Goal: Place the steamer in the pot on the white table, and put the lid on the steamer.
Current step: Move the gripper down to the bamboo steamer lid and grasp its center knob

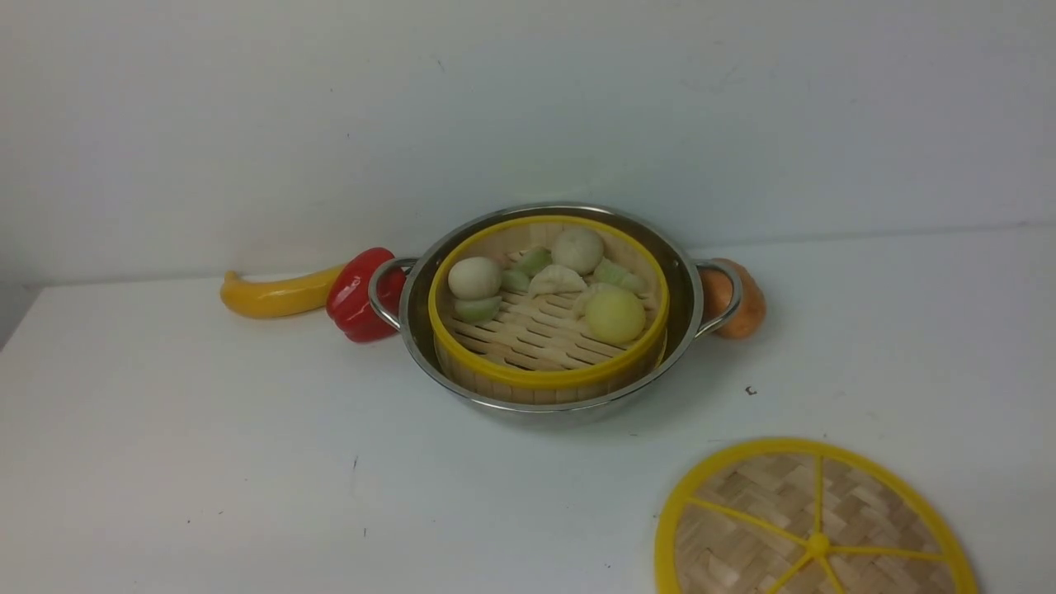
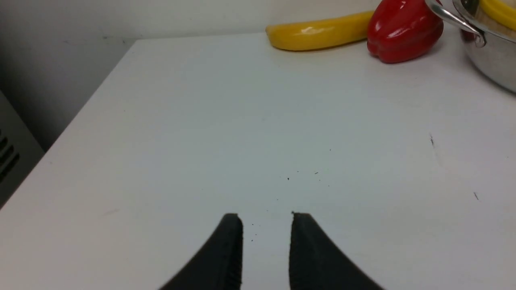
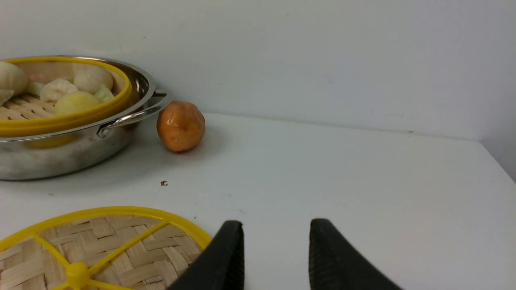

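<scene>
Step in hand: the round bamboo steamer with a yellow rim and toy buns sits inside the wide shiny steel pot with two loop handles, so the first half looks done. I judge the lid step to be next.
Lid: the flat woven-bamboo lid with yellow spokes and a centre knob lies flat on the white bench, at about 4 o'clock from the pot and well apart from it.
Pot's neighbours: a glossy red toy pepper is at its 9 o'clock by the handle, with a yellow curved toy fruit beyond. A round orange-brown toy is at its 3 o'clock.
Next move: the lid must be taken by its rim or knob, lifted level, carried towards 10 o'clock and set squarely on the steamer's yellow rim. The flat disc gives little to grip, so a clean hold looks like the hard part.
Right jaws: moderately wide and holding nothing. They are well above the bench near the lid, and do not touch it.
Left jaws: a narrower gap, holding nothing. They are well above bare bench, with the pepper and pot far ahead of them.
Arms: neither shows in the front view, and only the fingertips show in the wrist views.
</scene>
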You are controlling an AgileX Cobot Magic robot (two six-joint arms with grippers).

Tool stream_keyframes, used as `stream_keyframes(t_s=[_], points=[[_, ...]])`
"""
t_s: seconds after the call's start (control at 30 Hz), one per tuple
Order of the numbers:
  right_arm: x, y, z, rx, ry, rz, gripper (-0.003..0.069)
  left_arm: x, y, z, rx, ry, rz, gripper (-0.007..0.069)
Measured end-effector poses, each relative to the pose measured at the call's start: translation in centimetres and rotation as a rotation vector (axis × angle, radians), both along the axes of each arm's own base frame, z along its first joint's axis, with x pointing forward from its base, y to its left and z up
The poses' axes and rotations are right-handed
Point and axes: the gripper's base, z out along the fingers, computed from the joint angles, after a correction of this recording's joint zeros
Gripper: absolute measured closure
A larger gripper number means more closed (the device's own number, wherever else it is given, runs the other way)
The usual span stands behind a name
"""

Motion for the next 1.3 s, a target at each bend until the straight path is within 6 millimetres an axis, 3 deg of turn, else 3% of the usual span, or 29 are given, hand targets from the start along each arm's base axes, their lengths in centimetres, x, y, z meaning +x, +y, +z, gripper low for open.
stream_keyframes(t_s=[1.0,1.13,1.3], points=[[0.0,0.0,0.1,0.012,-0.015,0.000,0.0410,0.0,0.0,0.0,0.005,0.001,-0.001,0.0410],[0.1,0.1,1.5,0.118,-0.154,0.002,0.0410,0.0,0.0,0.0,0.005,0.001,-0.001,0.0404],[-0.1,-0.1,3.6,0.382,-0.371,0.003,0.0410,0.0,0.0,0.0,0.005,0.001,-0.001,0.0396]])
